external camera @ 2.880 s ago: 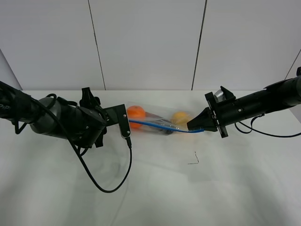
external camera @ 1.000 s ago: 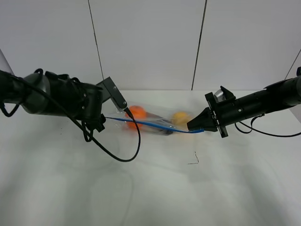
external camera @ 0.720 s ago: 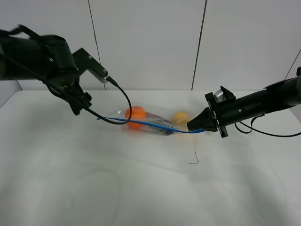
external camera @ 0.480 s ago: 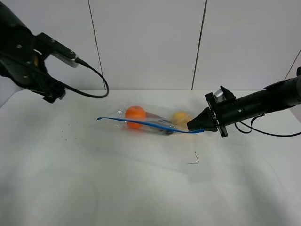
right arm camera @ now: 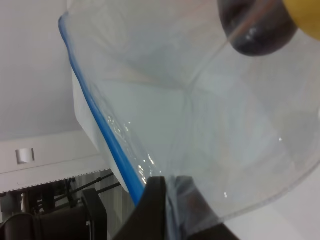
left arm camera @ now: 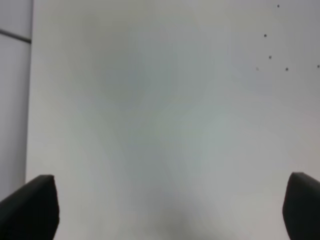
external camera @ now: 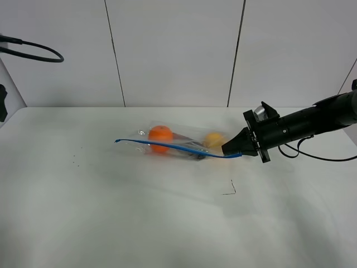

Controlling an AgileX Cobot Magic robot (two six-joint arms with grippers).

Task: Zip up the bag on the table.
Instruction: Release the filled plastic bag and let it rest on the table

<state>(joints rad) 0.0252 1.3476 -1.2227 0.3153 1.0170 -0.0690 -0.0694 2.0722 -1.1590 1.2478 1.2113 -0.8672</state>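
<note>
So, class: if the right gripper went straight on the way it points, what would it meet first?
The bag, which the right gripper is shut on: its clear plastic lies ahead, likely before the yellow fruit; depth is unclear.

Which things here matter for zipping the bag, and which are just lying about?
Part of the job:
- bag and its blue zipper strip
- right pincer, shut on the bag's corner
- left pincer, open, away from the bag
- table

Just lying about:
- small dark mark in front of the bag
- dark specks
- orange and yellow fruit, inside the bag
</note>
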